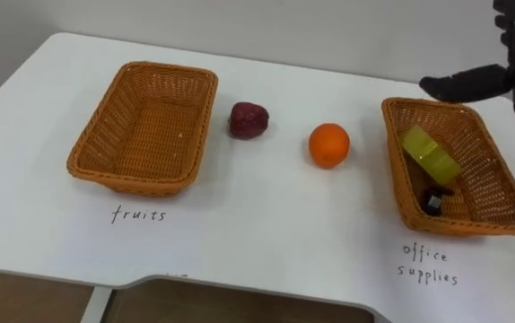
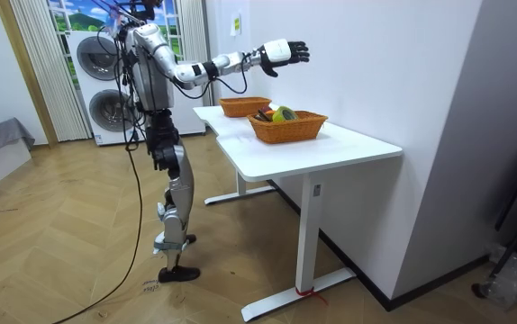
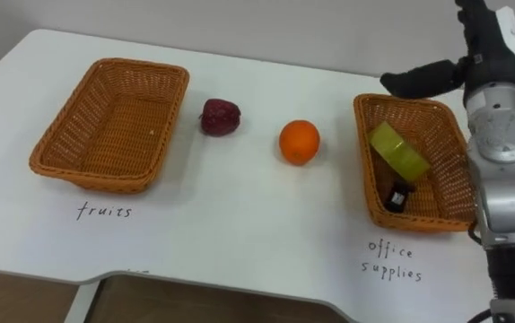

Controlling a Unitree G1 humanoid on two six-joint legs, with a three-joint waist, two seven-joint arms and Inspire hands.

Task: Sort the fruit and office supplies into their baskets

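Here's the white table (image 1: 266, 224), with the robot standing upright at its long edge in the room view, right arm stretched out over the top. Two woven baskets sit well apart: the left basket (image 1: 105, 126) towards the robot's left, the right basket (image 1: 500, 193) towards its right. Up above the right basket's far rim hangs the right hand (image 3: 482, 58), fingers spread and straight, thumb pointing left, gripping nothing. Inside that right basket a yellow-green tape roll (image 1: 430, 154) leans tilted against the weave, and just below it lies a small dark item (image 1: 433, 199), too small to identify. Out on the bare table between the baskets: the orange (image 1: 329, 144), nearer the right basket, and a dark red fruit (image 1: 248, 119) just beside the left one
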